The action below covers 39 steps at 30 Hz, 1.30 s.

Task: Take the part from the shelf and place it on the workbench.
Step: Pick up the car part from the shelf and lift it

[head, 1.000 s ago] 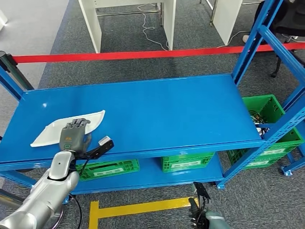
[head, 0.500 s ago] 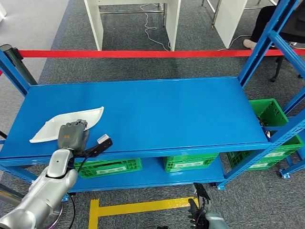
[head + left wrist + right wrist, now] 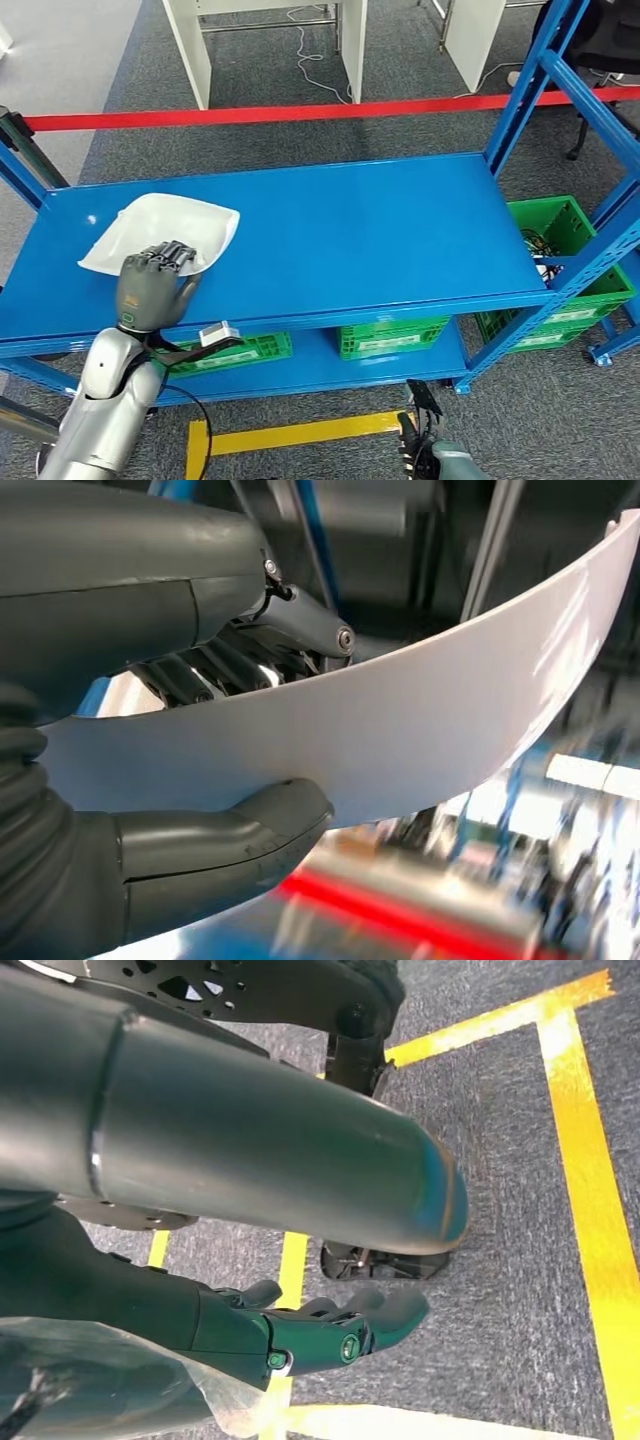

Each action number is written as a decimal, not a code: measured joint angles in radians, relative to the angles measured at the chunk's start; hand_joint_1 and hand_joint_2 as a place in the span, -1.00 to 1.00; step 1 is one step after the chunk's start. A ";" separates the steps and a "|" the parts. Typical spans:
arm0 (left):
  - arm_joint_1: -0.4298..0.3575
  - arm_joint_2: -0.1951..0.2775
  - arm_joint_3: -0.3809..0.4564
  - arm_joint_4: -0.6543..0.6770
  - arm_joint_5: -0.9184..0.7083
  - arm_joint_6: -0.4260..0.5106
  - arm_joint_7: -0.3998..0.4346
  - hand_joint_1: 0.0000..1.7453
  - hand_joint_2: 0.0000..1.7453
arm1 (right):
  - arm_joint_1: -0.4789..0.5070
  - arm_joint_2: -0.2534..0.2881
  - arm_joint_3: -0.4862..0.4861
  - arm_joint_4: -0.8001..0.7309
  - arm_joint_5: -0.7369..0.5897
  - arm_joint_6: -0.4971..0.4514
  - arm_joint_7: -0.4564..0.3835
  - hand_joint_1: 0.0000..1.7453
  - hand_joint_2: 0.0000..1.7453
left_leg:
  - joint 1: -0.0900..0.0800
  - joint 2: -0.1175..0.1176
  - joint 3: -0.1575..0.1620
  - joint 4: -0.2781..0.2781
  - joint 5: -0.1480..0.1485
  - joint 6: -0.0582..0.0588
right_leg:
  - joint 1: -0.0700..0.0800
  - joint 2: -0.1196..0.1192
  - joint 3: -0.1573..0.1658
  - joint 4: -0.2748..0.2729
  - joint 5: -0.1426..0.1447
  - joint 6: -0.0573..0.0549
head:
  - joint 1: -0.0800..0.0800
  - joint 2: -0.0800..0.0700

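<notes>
Up at the left end of the blue shelf (image 3: 340, 230), near its front edge, the part (image 3: 170, 228) is a thin white curved panel, glossy, with one edge tilted upward. The left hand (image 3: 151, 285) grasps it, dark fingers (image 3: 226, 665) over its top face and the thumb (image 3: 249, 825) pressed beneath. Much of the panel's near edge is hidden by that hand. The right hand (image 3: 332, 1330) hangs low over grey carpet with yellow floor tape (image 3: 596, 1190), fingers loosely extended, holding nothing.
</notes>
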 joint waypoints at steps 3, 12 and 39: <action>0.022 -0.082 0.090 -0.121 0.059 0.000 -0.166 1.00 1.00 | -0.001 0.000 0.000 0.000 0.000 -0.004 -0.006 -1.00 -1.00 | -0.004 0.000 0.084 -0.180 0.070 0.012 | 0.003 -0.001 0.001 0.002 -0.003 0.009 | 0.001 0.000; 0.105 -0.190 0.094 -0.321 0.279 0.002 -0.239 1.00 1.00 | 0.000 0.001 0.000 0.000 -0.005 -0.018 -0.012 -1.00 -1.00 | -0.001 0.000 0.099 -0.221 0.079 0.046 | 0.001 -0.005 -0.111 0.244 -0.139 0.049 | 0.010 0.000; 0.151 -0.184 0.023 -0.360 0.373 0.001 -0.240 1.00 1.00 | -0.023 0.012 0.000 0.004 0.003 -0.017 -0.009 -1.00 -1.00 | -0.007 0.004 0.174 -0.237 0.028 0.044 | -0.001 -0.011 -0.082 0.015 0.050 0.044 | 0.007 0.000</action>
